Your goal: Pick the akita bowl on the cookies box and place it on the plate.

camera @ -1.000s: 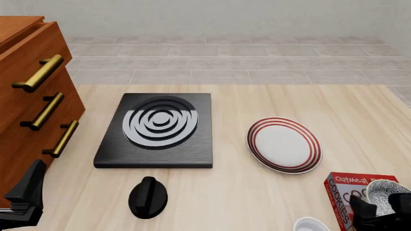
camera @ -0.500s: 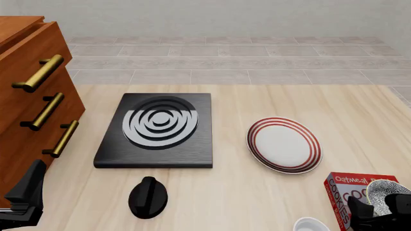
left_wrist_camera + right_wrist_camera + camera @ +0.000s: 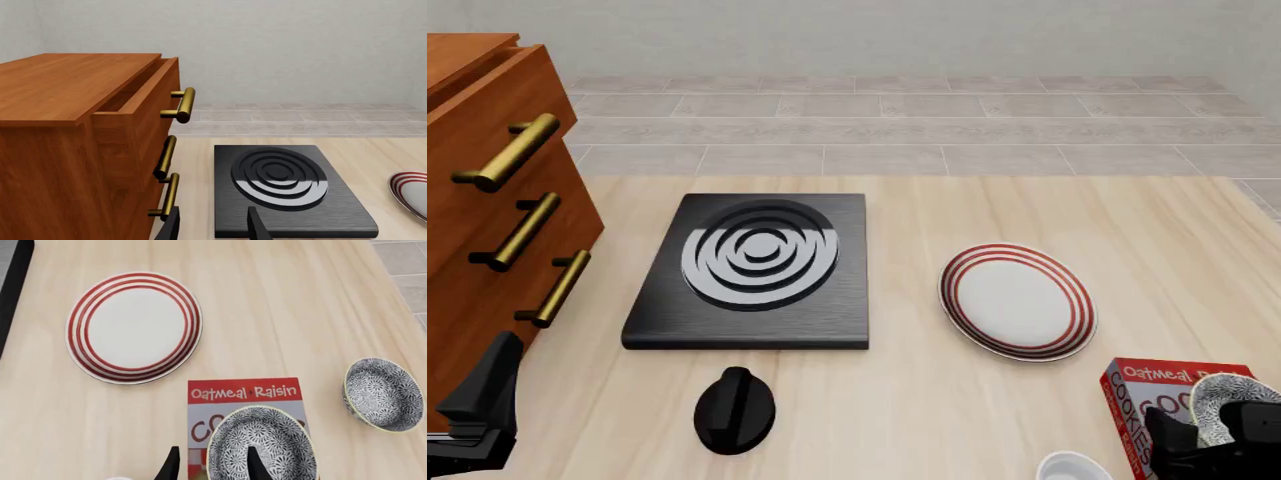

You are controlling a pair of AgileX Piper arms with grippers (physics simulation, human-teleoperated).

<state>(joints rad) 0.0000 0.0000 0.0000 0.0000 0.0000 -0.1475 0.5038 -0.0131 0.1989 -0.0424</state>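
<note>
A: Pale wood table (image 3: 961, 210), tiled floor behind. Right gripper (image 3: 212, 465)?

B: Jaws spread, straddling the akita bowl's (image 3: 261, 446) left rim; the bowl, empty, sits on the cookies box (image 3: 243, 391).

A: Around it?

B: A second patterned bowl (image 3: 382, 393) beside the box; the plate (image 3: 134, 327) beyond, bare. Gripper sits lower than a second ago. Left gripper (image 3: 212, 225) open, idle.

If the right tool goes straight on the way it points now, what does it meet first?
Probably the akita bowl on the cookies box: the right tool is open, with one finger over the bowl's inside. Depth is unclear.
</note>
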